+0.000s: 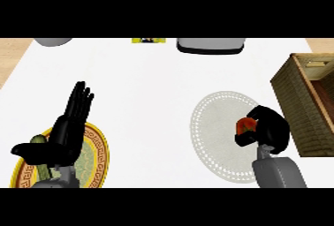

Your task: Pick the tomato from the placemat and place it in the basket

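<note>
a white counter top fills the view, with a grey object at eleven o'clock, a small yellow item at twelve and a dark-rimmed grey dish at one o'clock along its far edge. at eight o'clock the left hand rests with fingers straight and released above a gold-patterned plate, where a green vegetable peeks out. at four o'clock the right hand is curled around the tomato, over the round pale placemat, with the woven basket at three o'clock.
</note>
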You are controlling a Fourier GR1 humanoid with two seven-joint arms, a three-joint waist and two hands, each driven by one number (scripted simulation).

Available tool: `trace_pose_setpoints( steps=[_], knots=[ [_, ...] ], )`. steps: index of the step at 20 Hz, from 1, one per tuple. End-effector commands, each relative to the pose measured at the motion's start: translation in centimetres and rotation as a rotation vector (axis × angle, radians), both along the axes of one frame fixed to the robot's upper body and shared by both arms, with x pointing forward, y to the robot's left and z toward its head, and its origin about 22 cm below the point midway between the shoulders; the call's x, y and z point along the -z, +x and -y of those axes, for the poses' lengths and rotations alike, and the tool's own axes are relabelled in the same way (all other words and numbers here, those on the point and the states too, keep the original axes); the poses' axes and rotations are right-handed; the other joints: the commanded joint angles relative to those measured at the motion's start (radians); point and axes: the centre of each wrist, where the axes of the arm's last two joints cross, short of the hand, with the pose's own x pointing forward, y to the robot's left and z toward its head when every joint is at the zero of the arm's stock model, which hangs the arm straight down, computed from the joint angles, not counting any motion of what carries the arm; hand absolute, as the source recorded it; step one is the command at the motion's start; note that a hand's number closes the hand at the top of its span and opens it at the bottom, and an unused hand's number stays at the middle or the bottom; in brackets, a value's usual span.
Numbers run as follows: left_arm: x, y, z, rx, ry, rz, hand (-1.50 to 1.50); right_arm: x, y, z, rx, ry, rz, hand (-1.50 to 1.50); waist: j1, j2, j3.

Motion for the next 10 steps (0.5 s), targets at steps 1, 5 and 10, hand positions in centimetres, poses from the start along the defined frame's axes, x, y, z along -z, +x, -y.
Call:
trace_pose_setpoints(
  steps=[1, 5, 10],
  knots=[
    [-0.6, 0.2, 0.7, 0.022, -0.006, 0.031, 0.00, -1.0, 3.0, 2.4, 0.379, 0.068, -0.076, 1.50, 0.033, 0.030, 0.002],
    [-0.9, 0.7, 1.7, 0.070, -0.003, 0.044, 0.00, -6.4, 7.9, 3.3, 0.593, 0.020, 0.004, 1.50, 0.083, 0.032, 0.001],
    [-1.0, 0.9, 1.8, 0.110, 0.003, 0.031, 0.00, -12.8, 12.0, 2.7, 0.707, 0.002, 0.214, 1.50, 0.108, 0.028, 0.002]
  ],
)
